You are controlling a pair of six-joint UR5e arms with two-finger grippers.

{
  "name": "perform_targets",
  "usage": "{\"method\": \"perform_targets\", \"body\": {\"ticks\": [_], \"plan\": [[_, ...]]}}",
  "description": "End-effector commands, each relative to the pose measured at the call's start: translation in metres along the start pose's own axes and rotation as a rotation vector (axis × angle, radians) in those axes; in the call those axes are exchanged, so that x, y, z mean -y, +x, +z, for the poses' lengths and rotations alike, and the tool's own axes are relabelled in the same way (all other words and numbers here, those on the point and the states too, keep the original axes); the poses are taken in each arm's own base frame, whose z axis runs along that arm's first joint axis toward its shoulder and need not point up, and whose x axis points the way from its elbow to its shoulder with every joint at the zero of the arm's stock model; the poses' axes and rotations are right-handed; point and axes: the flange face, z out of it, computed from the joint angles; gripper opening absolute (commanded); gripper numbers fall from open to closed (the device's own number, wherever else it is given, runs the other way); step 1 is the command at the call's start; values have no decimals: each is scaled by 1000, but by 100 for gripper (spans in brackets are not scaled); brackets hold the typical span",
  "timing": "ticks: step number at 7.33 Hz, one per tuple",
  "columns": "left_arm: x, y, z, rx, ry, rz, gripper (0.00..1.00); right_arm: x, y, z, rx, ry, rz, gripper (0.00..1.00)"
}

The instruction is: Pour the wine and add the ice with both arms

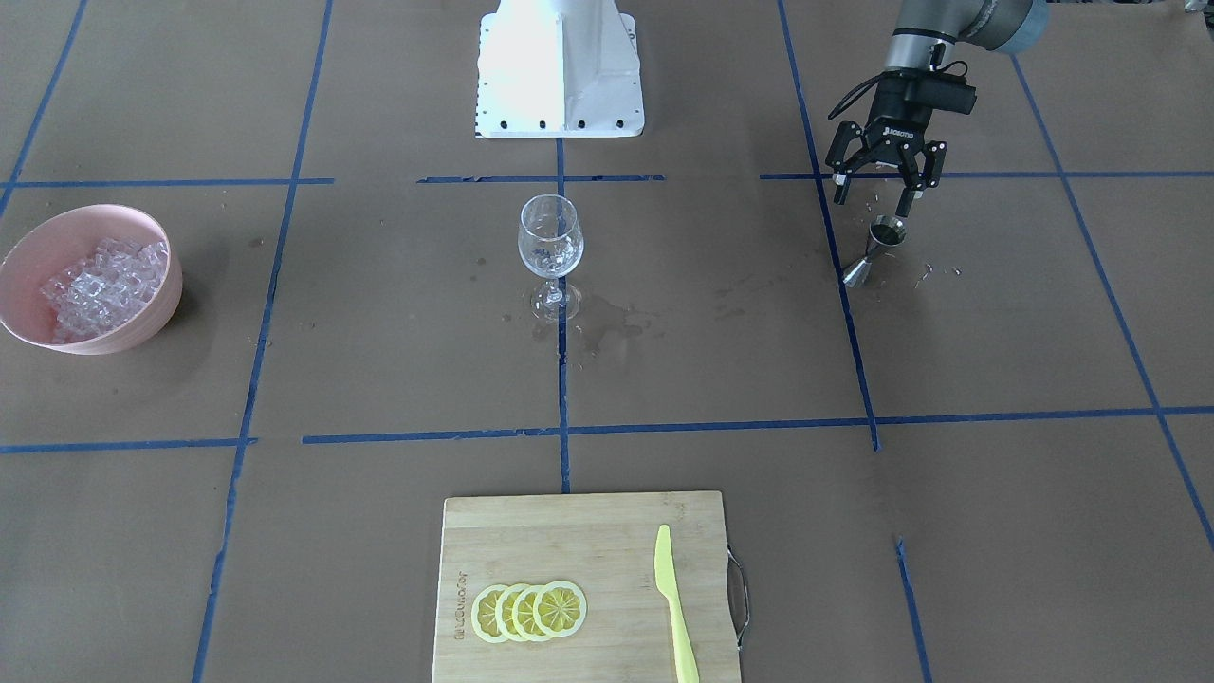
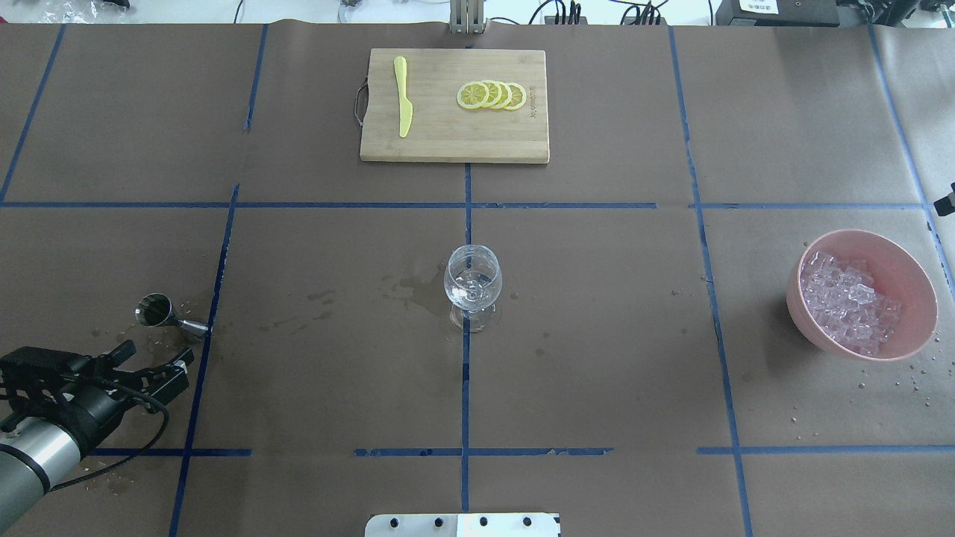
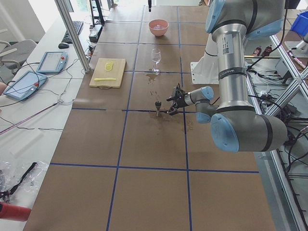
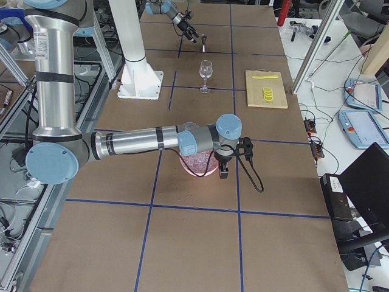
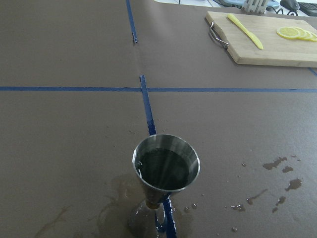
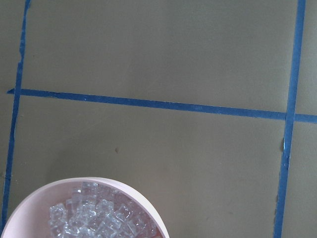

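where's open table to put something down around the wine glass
Bare paper lies between the wine glass and the pink bowl, and between the glass and the cutting board. It is crowded by the jigger, beside the left end effector.

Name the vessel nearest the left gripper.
The steel jigger, right beside the open left gripper; the wine glass stands mid-table, the pink bowl at the far end.
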Motion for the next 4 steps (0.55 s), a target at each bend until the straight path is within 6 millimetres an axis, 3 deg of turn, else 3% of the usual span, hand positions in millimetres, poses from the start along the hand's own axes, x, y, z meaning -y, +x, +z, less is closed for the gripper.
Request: {"method": "perform_targets", "body": {"ticks": [1, 4], "plan": [[-13, 1, 24, 58, 163, 17, 99, 0, 0, 0, 2, 0, 2, 100], [-29, 0, 46, 98, 258, 42, 94, 0, 2, 2, -1, -5, 4, 100]]}}
